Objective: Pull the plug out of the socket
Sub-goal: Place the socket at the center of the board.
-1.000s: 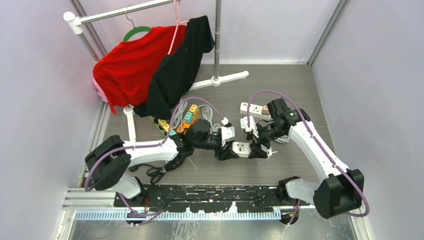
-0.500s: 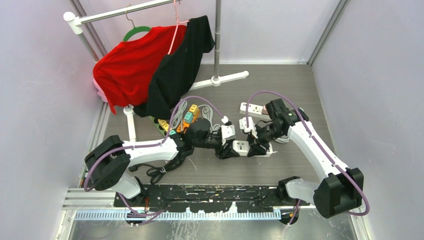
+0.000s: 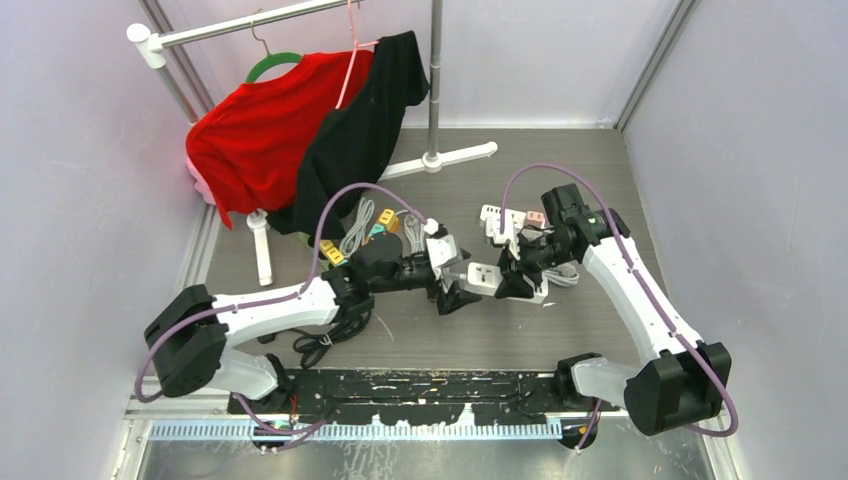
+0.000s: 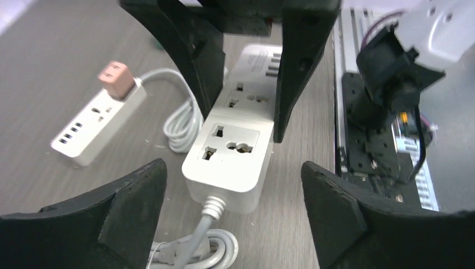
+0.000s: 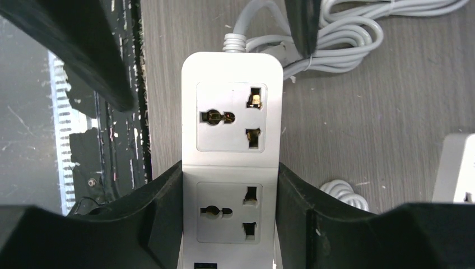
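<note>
A white power strip (image 3: 483, 274) is held up above the grey floor between my two grippers. My right gripper (image 3: 508, 279) is shut on its far end; in the right wrist view the fingers (image 5: 162, 207) press both sides of the strip (image 5: 229, 129), and its two visible sockets are empty. My left gripper (image 3: 457, 285) is open and empty at the strip's cord end, with its jaws wide on either side of the strip (image 4: 229, 148). A second white strip (image 3: 503, 214) with a pink plug (image 3: 535, 217) in it lies behind; it also shows in the left wrist view (image 4: 115, 78).
Coloured power strips (image 3: 368, 232) and coiled grey cords (image 3: 352, 228) lie left of the grippers. A clothes rack (image 3: 432, 90) with a red shirt (image 3: 260, 135) and a black shirt (image 3: 355, 140) stands at the back left. A coiled white cord (image 4: 182, 120) lies beside the held strip.
My right gripper has lifted the white strip a little higher. My left gripper has moved up and stands open.
</note>
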Tool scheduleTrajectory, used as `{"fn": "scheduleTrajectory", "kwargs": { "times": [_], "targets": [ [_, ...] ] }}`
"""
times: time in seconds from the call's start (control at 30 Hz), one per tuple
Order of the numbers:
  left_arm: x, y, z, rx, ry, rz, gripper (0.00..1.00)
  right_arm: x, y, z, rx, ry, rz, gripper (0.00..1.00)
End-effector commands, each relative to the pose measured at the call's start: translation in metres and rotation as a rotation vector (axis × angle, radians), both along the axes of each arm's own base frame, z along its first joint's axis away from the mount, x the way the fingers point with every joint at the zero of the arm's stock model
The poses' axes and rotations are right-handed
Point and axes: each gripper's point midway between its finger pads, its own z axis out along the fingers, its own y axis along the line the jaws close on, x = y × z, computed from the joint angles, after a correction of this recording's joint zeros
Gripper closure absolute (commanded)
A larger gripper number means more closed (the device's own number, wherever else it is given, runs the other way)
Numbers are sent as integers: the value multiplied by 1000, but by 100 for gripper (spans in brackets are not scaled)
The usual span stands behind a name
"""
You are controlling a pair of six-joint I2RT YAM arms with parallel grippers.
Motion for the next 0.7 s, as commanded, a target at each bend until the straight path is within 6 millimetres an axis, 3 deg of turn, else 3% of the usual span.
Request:
{"fn": "scheduleTrajectory", "kwargs": {
  "times": [0.0, 0.27, 0.53, 0.67],
  "targets": [
    [14, 12, 52, -120, -105, 111, 8, 24, 4, 38, 103, -60, -81, 99],
    [23, 41, 75, -94, -179, 219, 5, 73, -11, 84, 162, -147, -260, 99],
    [27, 51, 60, -52, -158, 266, 4, 135, -31, 128, 173, -247, -466, 99],
    [29, 52, 52, -48, -143, 283, 4, 169, -51, 146, 176, -302, -578, 99]
  ]
}}
